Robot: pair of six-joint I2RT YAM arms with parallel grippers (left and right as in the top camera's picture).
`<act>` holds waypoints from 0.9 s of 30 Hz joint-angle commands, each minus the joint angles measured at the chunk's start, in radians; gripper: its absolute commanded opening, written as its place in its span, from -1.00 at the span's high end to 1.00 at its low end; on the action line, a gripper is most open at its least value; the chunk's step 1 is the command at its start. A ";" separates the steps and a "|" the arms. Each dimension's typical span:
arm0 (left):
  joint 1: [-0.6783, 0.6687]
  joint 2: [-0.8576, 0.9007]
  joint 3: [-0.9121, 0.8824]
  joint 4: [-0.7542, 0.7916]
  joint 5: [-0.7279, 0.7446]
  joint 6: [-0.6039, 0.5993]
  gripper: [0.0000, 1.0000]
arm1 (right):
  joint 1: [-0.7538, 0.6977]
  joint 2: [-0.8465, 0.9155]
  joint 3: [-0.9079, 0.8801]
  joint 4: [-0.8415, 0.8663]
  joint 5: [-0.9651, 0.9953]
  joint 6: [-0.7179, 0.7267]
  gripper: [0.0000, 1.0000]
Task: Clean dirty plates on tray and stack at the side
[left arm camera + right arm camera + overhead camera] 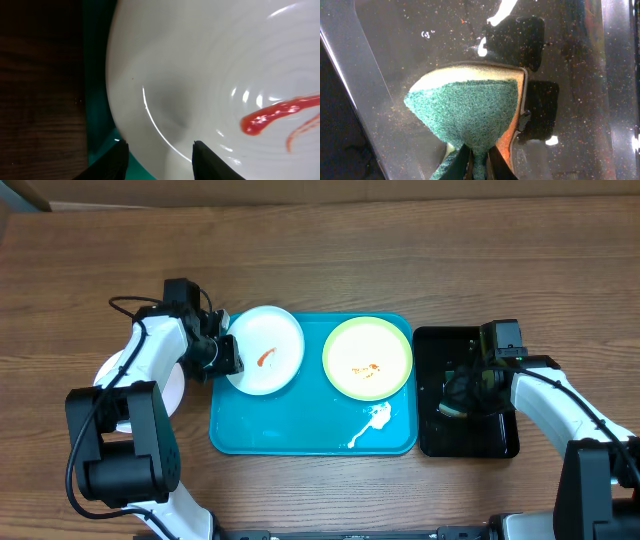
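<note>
Overhead, blue tray: middle of the desk.
Overhead, plates: smeared white plate in the tray's far-left corner; yellow-green plate in its far-right corner; second white plate on the desk towards the left edge, under the left arm.
Overhead, left claw: at the smeared white plate's left rim.
Overhead, right claw: over the black tray, just right of the blue tray.
Left wrist, left claw: fingers apart, plate rim between them; cannot tell whether they pinch it.
Right wrist, right claw: clenched on a green sponge.
</note>
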 commanded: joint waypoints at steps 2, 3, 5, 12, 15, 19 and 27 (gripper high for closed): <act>-0.012 0.008 -0.019 -0.001 -0.042 -0.030 0.14 | 0.005 0.042 -0.016 -0.007 0.006 0.000 0.88; -0.013 0.008 -0.018 -0.001 -0.040 -0.030 0.15 | 0.005 0.042 -0.016 -0.007 0.006 0.000 0.87; -0.013 0.008 -0.018 -0.005 -0.041 -0.030 0.20 | 0.005 0.042 -0.016 -0.008 0.006 0.000 0.88; -0.013 0.008 -0.018 -0.001 -0.040 -0.030 0.23 | 0.005 0.042 -0.016 -0.008 0.006 0.000 0.88; -0.013 0.008 -0.018 0.004 -0.039 -0.042 0.26 | 0.005 0.042 -0.016 -0.008 0.006 0.000 0.87; -0.014 0.008 -0.023 0.003 -0.037 -0.060 0.24 | 0.005 0.042 -0.016 -0.013 0.006 0.000 0.87; -0.048 0.008 -0.076 0.048 -0.040 -0.060 0.71 | 0.005 0.042 -0.016 -0.019 0.006 0.000 0.87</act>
